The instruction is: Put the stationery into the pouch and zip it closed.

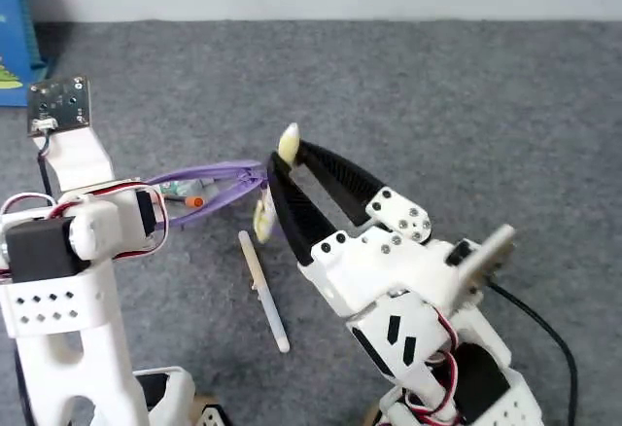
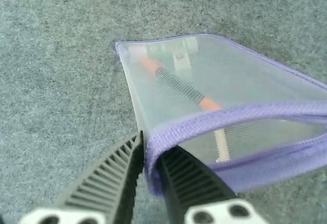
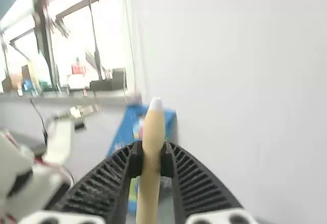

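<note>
— What has the left end effector [image 2: 148, 150] got?

— It is pinched narrow on the purple zip edge [image 2: 225, 116] of the pouch [image 2: 245, 75], right at one end of the mouth.

— And the pouch itself?

— See-through mesh, with the mouth parted and the two purple edges apart. It runs from the left arm [image 1: 68, 241] toward the middle of the surface [image 1: 437, 105], nearer the left edge than the right. Whether its bottom rests on the surface I cannot tell.

— Anything inside?

— An orange and black pen [image 2: 179, 83] lying lengthwise, and some green and white bits [image 2: 171, 50] at the closed end, too blurred to name.

— The right end effector [image 3: 152, 151]?

— Clamped on a cream pen [image 3: 152, 124], whose pale tip sticks out past it. From above, the pen's other end shows just beside the end of the pouch's mouth that is away from the left arm.

— What else is out?

— A white pen [image 1: 264, 290] lies flat on the surface between the two arms, toward the near edge, near the pouch but apart from it. A blue box [image 1: 15, 47] stands at the far left corner.
</note>
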Robot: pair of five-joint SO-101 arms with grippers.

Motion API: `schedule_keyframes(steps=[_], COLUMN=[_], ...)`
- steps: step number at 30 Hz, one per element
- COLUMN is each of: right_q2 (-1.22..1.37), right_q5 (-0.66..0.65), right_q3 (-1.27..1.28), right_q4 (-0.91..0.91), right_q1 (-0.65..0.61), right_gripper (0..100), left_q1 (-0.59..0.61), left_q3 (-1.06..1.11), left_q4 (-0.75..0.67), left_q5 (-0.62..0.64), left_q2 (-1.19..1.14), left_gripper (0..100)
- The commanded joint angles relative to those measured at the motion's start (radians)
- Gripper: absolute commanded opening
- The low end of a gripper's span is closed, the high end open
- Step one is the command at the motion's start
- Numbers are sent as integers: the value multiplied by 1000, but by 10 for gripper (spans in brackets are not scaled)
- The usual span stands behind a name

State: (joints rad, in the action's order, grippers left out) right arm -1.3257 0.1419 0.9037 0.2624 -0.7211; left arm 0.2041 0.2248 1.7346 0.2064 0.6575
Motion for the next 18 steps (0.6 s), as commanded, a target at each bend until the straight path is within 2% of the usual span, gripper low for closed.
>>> schedule_keyframes(steps=[1,12,18], right_q2=[96,460,627], right_q5=[-6,-11,-14], right_q3=[28,80,95], right_q4=[-216,-748,-819], right_q1=[-8,-4,-5], right_gripper=[8,8,8], left_q1=[3,5,8], left_q3=[-4,-4,-2], left_q4=[17,18,18], left_q5=[5,5,5], left_q2=[3,3,3], left_gripper=[12,12,12])
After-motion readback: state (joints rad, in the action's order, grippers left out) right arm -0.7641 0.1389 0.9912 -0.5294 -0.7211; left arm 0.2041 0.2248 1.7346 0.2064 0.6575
